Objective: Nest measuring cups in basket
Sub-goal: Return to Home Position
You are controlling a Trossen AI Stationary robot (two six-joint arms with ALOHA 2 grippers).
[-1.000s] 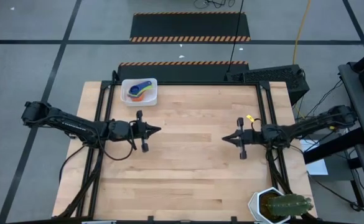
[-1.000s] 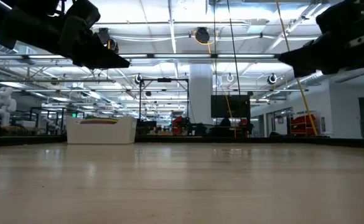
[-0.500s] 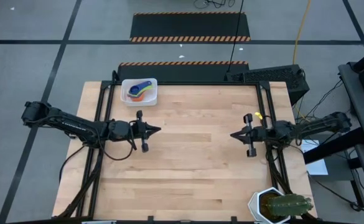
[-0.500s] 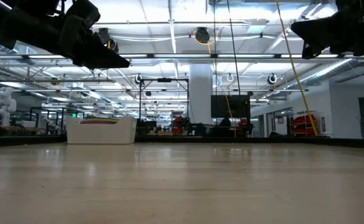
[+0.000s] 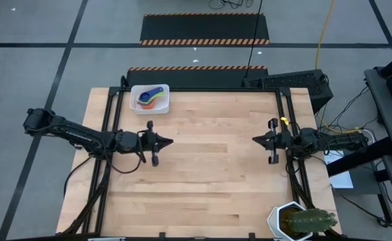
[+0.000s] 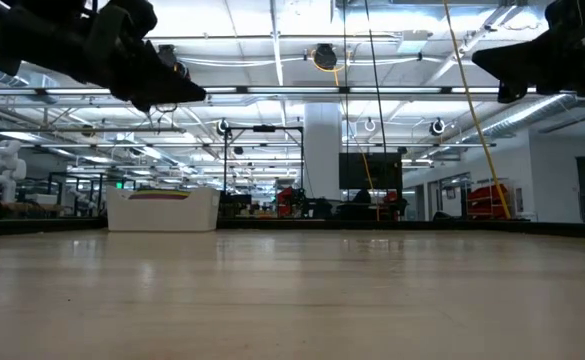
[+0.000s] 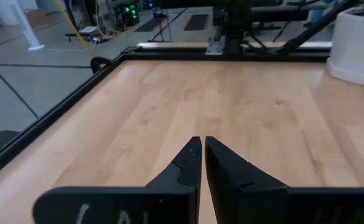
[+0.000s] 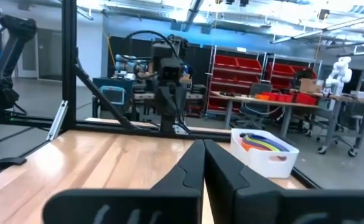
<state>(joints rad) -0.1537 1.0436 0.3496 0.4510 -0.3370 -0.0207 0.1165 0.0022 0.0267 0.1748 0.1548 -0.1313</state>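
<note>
Found the measuring cups (image 5: 152,98) stacked inside the basket (image 5: 135,107) at the far left corner of the table (image 5: 209,187). Found left gripper (image 5: 171,140) and right gripper (image 5: 254,139) pressed together, empty, raised, well apart. Judged scant risk: could have tipped the basket only through a left-arm swing toward it.

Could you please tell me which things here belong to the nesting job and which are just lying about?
Belong to the job:
- measuring cups, stacked in the basket at the far edge of the table
- left gripper and right gripper, both shut, empty, above the table

Just lying about:
- cactus pot, at the table corner on the right arm's side
</note>
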